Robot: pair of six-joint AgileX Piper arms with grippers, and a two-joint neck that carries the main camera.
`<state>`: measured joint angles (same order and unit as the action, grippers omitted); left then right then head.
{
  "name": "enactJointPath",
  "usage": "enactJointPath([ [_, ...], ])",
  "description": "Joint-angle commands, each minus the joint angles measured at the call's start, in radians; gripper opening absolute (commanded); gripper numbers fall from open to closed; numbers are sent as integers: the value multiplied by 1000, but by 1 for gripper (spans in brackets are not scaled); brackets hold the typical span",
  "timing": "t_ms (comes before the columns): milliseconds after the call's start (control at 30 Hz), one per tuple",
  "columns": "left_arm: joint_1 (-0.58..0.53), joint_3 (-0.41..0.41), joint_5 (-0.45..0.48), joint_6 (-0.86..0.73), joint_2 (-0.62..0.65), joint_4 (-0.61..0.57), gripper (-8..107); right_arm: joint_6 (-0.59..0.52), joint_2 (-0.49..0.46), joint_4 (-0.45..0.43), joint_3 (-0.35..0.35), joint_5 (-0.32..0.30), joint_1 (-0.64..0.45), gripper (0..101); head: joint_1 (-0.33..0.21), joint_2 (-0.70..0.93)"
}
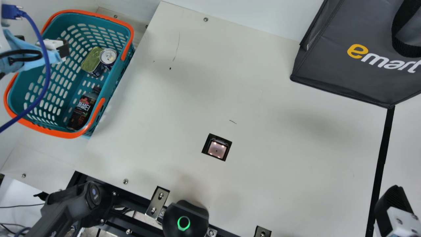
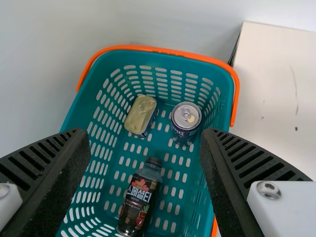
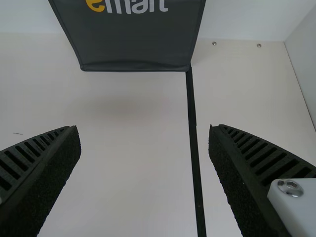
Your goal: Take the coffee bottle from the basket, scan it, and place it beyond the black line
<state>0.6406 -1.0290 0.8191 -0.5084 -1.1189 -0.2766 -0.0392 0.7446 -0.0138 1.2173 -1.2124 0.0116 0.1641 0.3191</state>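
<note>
I have the coffee bottle [image 2: 139, 199] lying in the teal basket [image 1: 113, 84], near its near end, beside the wall that faces the table [image 1: 296, 148]. Toward the basket's far end I see a gold-lidded tin [image 2: 140, 115] and an upright can [image 2: 186, 120], side by side. My left gripper [image 1: 63, 49] is above the basket, fingers spread, holding nothing. The basket sits by the table's left edge; the scanner window [image 1: 217, 148] is set in the tabletop, nearer its near edge. Farther right, the black line [image 1: 381, 158] runs from a corner of the grey bag [image 1: 335, 69] toward the near edge. Over there, my right gripper [image 1: 393, 205] is spread and unloaded too.
</note>
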Motion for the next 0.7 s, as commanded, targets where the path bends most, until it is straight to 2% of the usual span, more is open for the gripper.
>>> enactJointPath([
  [0, 3, 15, -16, -4, -10, -4, 90, 0, 0, 0, 0, 0, 0, 91, -26, 2],
  [667, 52, 151, -186, -155, -155, -94, 90, 0, 0, 0, 0, -1, 0, 91, -26, 2],
])
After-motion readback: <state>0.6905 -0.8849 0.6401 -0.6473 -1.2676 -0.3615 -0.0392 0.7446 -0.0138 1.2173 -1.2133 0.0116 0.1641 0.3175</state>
